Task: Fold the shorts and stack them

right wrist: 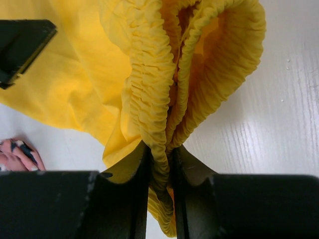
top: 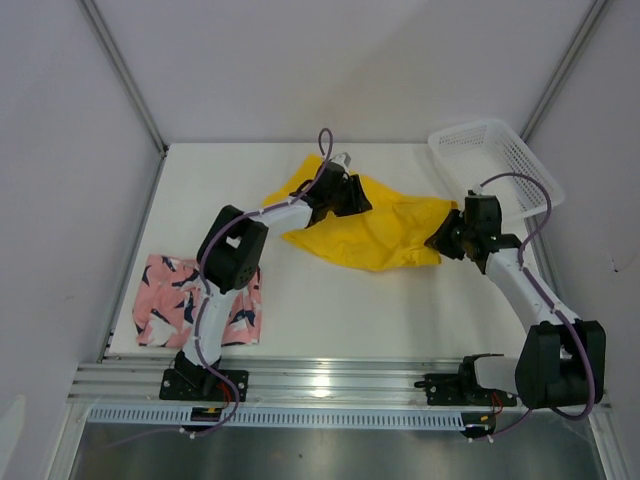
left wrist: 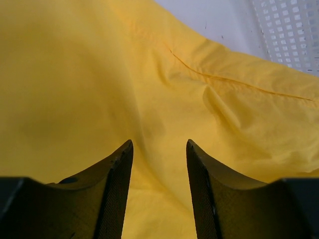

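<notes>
White arms (top: pixel 525 280) with black joints, purplish cables (top: pixel 203 300), seemingly ribbed black fingers (left wrist: pixel 112 199).

We note matt yellow cloth shorts (top: pixel 375 238) with a ruched waistband (right wrist: pixel 149 99); beside them, a perforated plastic basket (top: pixel 500 160) and a faintly grained white table (top: pixel 400 310).

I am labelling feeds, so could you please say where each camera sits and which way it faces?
Top external: above and behind, looking down at the table; the left arm and right arm show.
Left wrist: on the left arm, facing the yellow shorts; open left claw shows.
Right wrist: facing the waistband; right claw shut on it.
Shared: the yellow shorts.
</notes>
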